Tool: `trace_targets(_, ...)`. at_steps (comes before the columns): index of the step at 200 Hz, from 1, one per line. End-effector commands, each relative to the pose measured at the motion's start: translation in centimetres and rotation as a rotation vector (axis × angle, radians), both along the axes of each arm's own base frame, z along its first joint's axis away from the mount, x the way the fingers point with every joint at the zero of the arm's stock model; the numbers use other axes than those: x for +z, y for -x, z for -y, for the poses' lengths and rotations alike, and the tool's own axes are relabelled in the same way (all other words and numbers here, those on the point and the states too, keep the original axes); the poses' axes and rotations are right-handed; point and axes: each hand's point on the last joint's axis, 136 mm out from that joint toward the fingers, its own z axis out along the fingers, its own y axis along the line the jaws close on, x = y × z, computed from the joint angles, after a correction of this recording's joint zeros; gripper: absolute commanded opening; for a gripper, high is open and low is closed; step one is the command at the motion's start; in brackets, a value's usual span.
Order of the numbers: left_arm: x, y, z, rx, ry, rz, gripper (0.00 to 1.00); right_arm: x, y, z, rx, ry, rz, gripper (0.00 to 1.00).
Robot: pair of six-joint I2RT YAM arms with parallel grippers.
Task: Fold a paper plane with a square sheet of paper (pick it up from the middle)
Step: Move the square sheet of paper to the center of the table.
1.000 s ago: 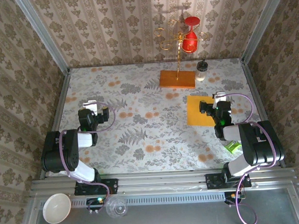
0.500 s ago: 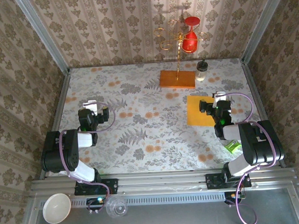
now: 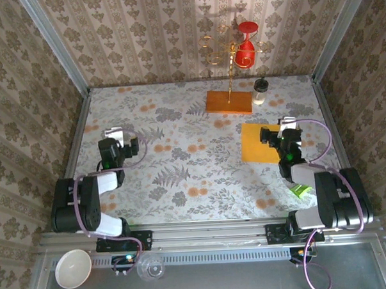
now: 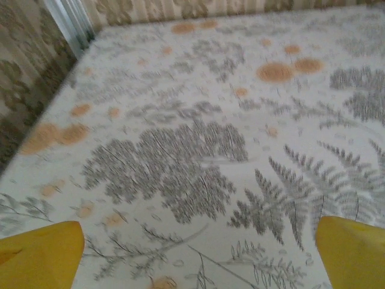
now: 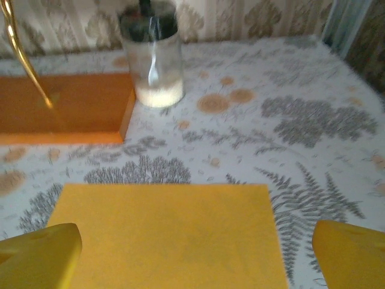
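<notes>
We see the square sheet of paper [image 3: 257,143] lying flat and unfolded on the tabletop [image 3: 182,183], right of centre. It is a little nearer the arms than the wooden block [image 3: 229,102] with its gold wire stand [image 3: 229,53]. The right gripper [image 3: 280,134] hangs over the sheet's right part. In the right wrist view its jaws stand spread wide and grasp nothing, with one yellow fingertip [image 5: 37,257] over the sheet's near left corner and the other beyond its right edge. A small glass jar [image 5: 151,57] stands just beside the block's right end. The left gripper [image 3: 118,140] is well apart on the left side, jaws likewise released, above bare floral cloth. A small green thing [image 3: 301,190] lies by the right arm, perhaps a scrap; we cannot tell.
</notes>
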Motion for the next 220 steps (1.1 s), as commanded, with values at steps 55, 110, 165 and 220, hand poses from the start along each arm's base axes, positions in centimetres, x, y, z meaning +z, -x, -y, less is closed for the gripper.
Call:
trace_targets(55,7.7,3.2,2.8,0.064,0.412,-0.176,1.0,3.4,4.5,-0.2,-0.14,-0.271,-0.289,1.0)
trace_targets(110,8.9,5.2,10.3,-0.186,0.701,-0.33,1.0,0.1,5.7,-5.3,-0.017,-0.559,-0.624,1.0)
trace_targets(165,6.8,6.9,16.5,-0.281,0.658,-0.469,1.0,-3.8,4.8,-6.9,-0.041,-0.684,-0.759,0.79)
trace_targets(220,4.2,6.8,21.5,-0.329,0.737,-0.597,1.0,-7.1,2.2,-6.1,-0.136,-0.676,-0.856,0.61)
